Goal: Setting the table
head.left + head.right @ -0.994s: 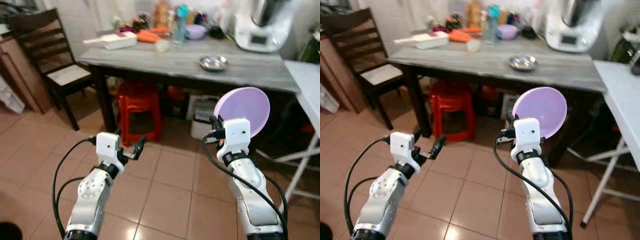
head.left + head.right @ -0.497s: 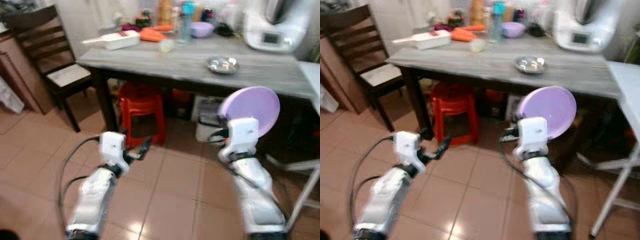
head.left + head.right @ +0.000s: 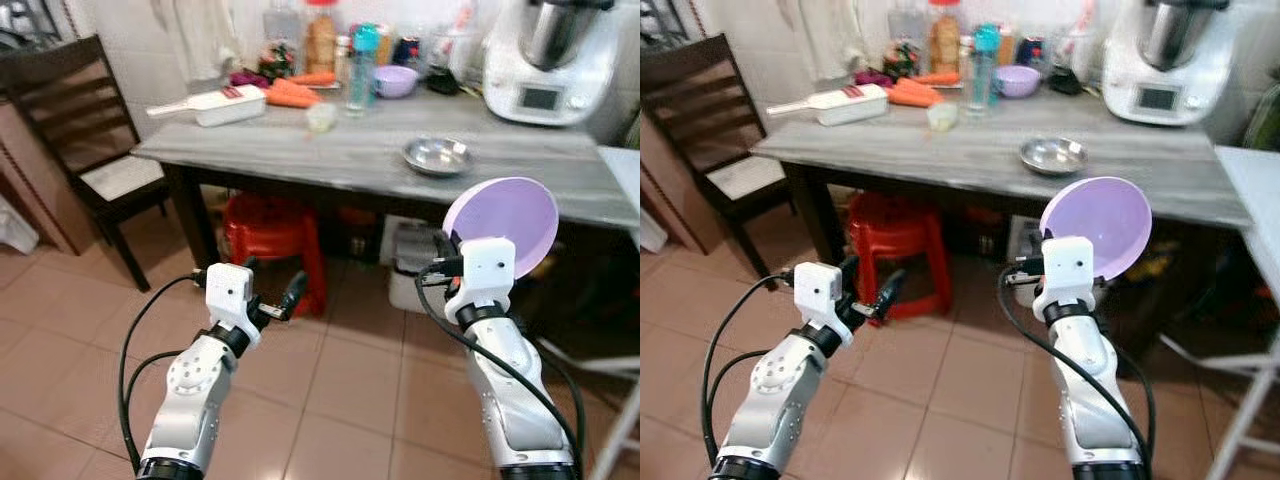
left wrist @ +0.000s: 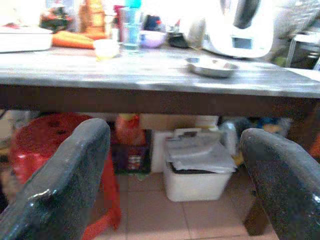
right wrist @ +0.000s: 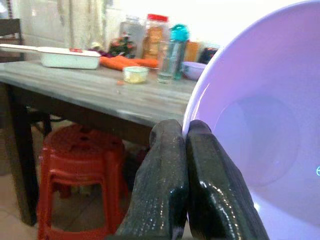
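A lilac plate [image 3: 501, 224] was held up on edge by the right gripper [image 3: 446, 258], its rim pinched tight between the two black fingers [image 5: 165, 175], well short of the table and above the level of its top. The left gripper [image 3: 272, 294] was carried a little above table height, its fingers [image 4: 55, 185] spread wide with nothing between them. Ahead, a grey wooden table [image 3: 350, 140] was seen, with a small steel dish [image 3: 437, 155] near its front edge. Further back on it, a white tray [image 3: 225, 103], orange carrots [image 3: 290, 94], a clear glass [image 3: 357, 88], a teal-capped bottle [image 3: 365, 50], a small cup [image 3: 321, 117] and a purple bowl [image 3: 396, 80] were crowded together. A white kitchen machine [image 3: 548, 60] was parked at the table's right end. A red plastic stool [image 3: 272, 235] was tucked underneath, and a dark wooden chair [image 3: 85, 140] was set at the left end.
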### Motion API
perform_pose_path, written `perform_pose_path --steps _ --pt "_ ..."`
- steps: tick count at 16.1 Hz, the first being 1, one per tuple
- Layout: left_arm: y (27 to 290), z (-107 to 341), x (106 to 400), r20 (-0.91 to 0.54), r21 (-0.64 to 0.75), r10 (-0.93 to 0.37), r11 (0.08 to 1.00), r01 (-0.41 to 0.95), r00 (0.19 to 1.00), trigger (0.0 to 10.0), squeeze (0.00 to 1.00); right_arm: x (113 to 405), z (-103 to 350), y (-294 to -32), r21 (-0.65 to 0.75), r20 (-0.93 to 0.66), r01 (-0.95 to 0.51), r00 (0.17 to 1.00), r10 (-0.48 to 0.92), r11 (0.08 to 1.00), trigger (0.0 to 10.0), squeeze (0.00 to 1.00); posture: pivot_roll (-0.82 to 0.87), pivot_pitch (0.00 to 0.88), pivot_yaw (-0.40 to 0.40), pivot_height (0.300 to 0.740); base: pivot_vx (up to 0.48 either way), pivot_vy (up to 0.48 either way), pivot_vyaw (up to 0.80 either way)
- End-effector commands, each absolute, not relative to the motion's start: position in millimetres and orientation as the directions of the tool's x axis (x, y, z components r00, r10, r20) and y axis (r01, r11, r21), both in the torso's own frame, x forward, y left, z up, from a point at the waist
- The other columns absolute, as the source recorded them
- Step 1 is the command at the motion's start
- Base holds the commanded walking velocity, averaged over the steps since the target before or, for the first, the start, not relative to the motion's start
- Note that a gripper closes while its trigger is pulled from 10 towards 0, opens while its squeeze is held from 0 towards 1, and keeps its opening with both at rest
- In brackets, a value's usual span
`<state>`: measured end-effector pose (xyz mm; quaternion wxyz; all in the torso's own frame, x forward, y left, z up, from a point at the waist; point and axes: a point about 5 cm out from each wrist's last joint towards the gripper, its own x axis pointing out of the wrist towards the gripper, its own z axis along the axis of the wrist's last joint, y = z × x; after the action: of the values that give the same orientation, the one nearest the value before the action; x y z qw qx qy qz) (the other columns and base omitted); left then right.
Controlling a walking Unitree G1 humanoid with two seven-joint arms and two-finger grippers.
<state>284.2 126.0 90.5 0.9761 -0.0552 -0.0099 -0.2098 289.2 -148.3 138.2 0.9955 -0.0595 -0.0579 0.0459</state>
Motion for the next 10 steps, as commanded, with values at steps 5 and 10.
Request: perform_pose_path --steps 5,10 --pt "126.7 93.8 285.7 0.048 -0.096 -0.413 0.904 0.416 0.909 10.0 0.00 291.5 145.0 -143.9 -0.118 0.137 -0.094 0.985 0.109 0.989 10.0 0.00 0.01 0.000 0.004 0.740 0.409 0.000 0.00" --pt "123.3 94.4 286.5 0.056 -0.108 -0.420 0.899 0.424 0.906 10.0 0.00 292.4 142.5 -144.2 -0.125 0.123 -0.094 0.986 0.110 0.988 10.0 0.00 0.00 0.000 0.003 0.740 0.414 0.000 0.00"
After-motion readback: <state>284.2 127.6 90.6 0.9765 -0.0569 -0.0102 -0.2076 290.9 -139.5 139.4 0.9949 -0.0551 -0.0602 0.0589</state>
